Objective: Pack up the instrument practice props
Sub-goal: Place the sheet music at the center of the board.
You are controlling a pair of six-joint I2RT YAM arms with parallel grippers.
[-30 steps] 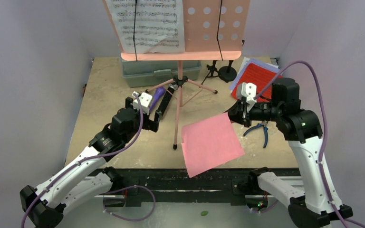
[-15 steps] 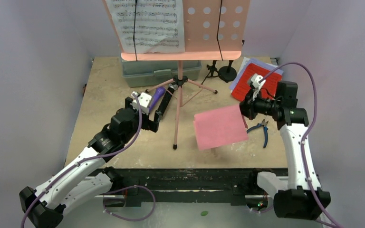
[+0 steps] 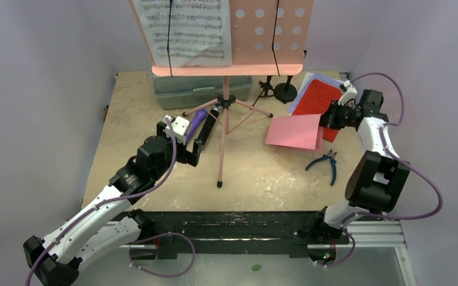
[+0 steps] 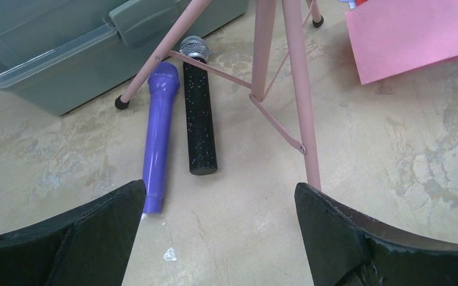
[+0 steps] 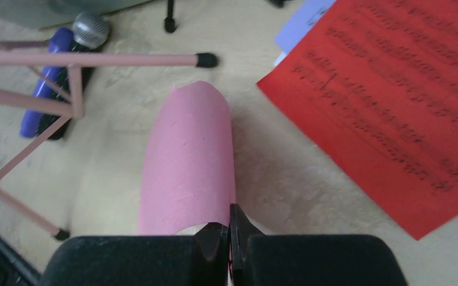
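My right gripper (image 3: 326,121) (image 5: 231,229) is shut on one edge of a pink paper sheet (image 3: 294,131) (image 5: 188,161). The sheet curves out over the table just left of the red sheet-music pages (image 3: 322,97) (image 5: 393,101). The pink tripod (image 3: 225,122) stands mid-table and carries the perforated pink tray (image 3: 271,30) with white sheet music (image 3: 185,30). A purple microphone (image 4: 158,134) and a black silver-headed microphone (image 4: 198,116) lie side by side under the tripod legs. My left gripper (image 4: 217,220) (image 3: 195,145) hovers open just short of them, holding nothing. Small black mic mounts (image 3: 277,89) stand at the back.
A grey-green plastic case (image 3: 203,89) (image 4: 48,53) sits behind the tripod. Blue-handled pliers (image 3: 328,164) lie on the table on the right side, in front of the pink sheet. Walls close in the table on the left, back and right.
My right arm has swung back and to the right, carrying the pink sheet from the front centre to beside the red pages. The left arm has not moved.
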